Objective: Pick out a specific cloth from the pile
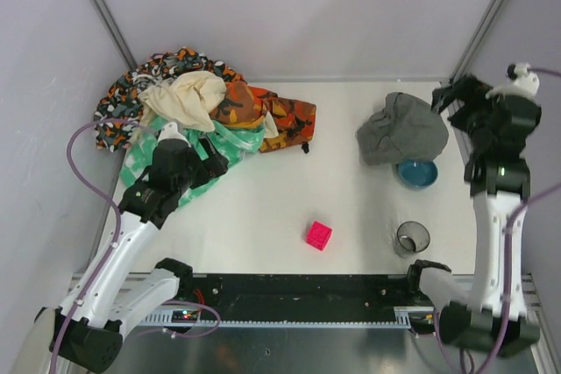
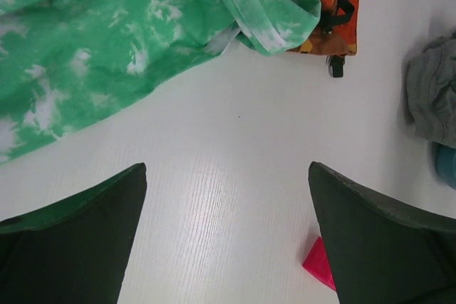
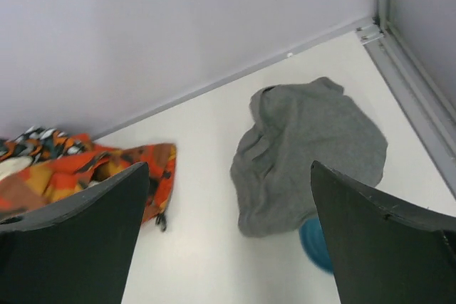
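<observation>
The dark grey cloth [image 1: 403, 129] lies crumpled at the back right of the table, apart from the pile, with its near edge draped over a blue bowl [image 1: 417, 172]. It shows in the right wrist view [image 3: 306, 147] and at the right edge of the left wrist view [image 2: 434, 97]. The pile [image 1: 202, 107] of patterned, orange, cream and mint-green cloths sits at the back left. My left gripper [image 1: 217, 157] is open and empty, just off the mint-green cloth [image 2: 107, 48]. My right gripper [image 1: 449, 96] is open and empty, raised right of the grey cloth.
A pink cube [image 1: 318, 235] lies near the table's middle front and also shows in the left wrist view [image 2: 317, 265]. A dark cup [image 1: 412, 238] stands at the front right. Walls close the back and both sides. An orange cloth [image 3: 85, 169] spreads from the pile.
</observation>
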You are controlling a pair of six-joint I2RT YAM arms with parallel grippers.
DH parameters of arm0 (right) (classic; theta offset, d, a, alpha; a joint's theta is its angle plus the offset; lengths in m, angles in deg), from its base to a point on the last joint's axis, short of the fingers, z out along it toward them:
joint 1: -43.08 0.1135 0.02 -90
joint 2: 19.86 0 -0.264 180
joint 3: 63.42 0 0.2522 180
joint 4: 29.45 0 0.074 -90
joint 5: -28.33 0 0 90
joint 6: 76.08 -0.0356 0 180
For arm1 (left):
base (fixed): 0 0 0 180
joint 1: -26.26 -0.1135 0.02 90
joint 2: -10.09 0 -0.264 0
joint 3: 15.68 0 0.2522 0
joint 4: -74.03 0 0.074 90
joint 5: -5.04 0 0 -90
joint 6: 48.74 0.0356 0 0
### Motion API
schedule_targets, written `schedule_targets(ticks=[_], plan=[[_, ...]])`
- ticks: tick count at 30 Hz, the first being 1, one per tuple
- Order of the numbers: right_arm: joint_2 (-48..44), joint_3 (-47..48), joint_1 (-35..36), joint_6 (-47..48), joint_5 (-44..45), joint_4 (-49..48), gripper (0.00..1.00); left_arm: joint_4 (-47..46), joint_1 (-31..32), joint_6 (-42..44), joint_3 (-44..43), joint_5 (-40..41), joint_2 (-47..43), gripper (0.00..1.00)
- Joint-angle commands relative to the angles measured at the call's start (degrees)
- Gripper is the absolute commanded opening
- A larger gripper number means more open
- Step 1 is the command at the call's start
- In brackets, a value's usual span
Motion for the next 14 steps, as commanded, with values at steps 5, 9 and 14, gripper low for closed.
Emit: schedule_targets(ticks=[5, 9, 14], plan=[[-24.74, -21.22, 1.17, -3.18, -10.58, 1.52, 0.99, -0.14, 0.37, -1.74, 3.59, -3.22, -3.7, 1.0], [-33.28, -27.49, 1.14, -3.64, -9.26, 0.14, 1.0, -0.18, 0.42, -1.95, 4.92, -3.54, -4.57, 1.0], [-37.58, -29.19, 1.14, -2.45, -7.81, -0.3, 0.99, -0.14, 0.39, -2.14, 5.26, -3.38, -5.06, 1.0]])
